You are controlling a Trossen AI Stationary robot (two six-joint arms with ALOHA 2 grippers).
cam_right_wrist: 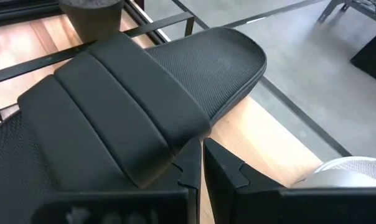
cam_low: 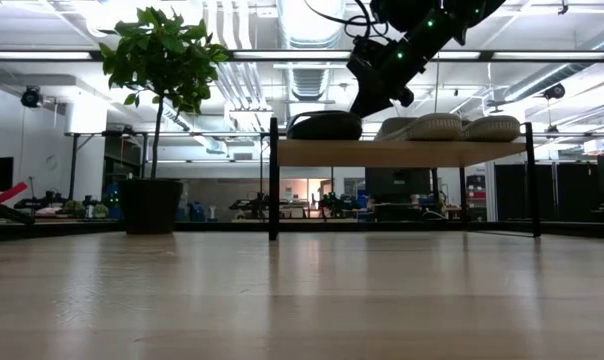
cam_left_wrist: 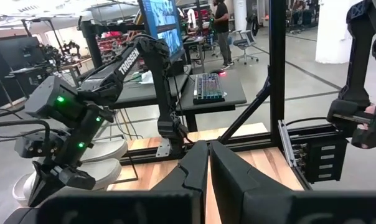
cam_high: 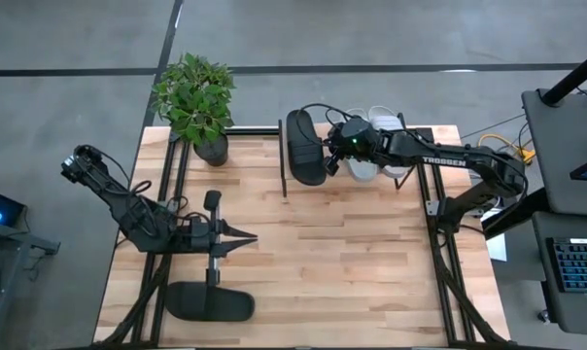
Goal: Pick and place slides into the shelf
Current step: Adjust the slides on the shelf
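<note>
The shelf (cam_low: 402, 152) stands at the table's far edge. On its plank lie one black slide (cam_high: 306, 146) and two white slides (cam_low: 432, 127) (cam_low: 492, 127), side by side on their soles. My right gripper (cam_right_wrist: 200, 163) is shut and slants down between the black slide and the nearer white slide (cam_right_wrist: 353, 171), its tips beside the black slide's strap (cam_right_wrist: 126, 93). A second black slide (cam_high: 208, 303) lies flat on the table near the front left. Just beyond it, my left gripper (cam_high: 243, 236) hovers shut over the table and holds nothing. My right gripper has its shut fingertips (cam_right_wrist: 191, 155) right at the black slide's side edge, below the strap's end (cam_right_wrist: 197, 134). They slant down from the table's right. I cannot tell whether they touch it. The slide rests flat on the shelf plank.
A potted plant (cam_high: 198, 102) stands at the table's far left corner, left of the shelf. Black frame rails (cam_high: 172, 185) run along the table's left and right sides. Bare wooden tabletop (cam_high: 352, 253) lies between the shelf and the near edge. A desk with a keyboard (cam_high: 577, 267) stands off to the right.
</note>
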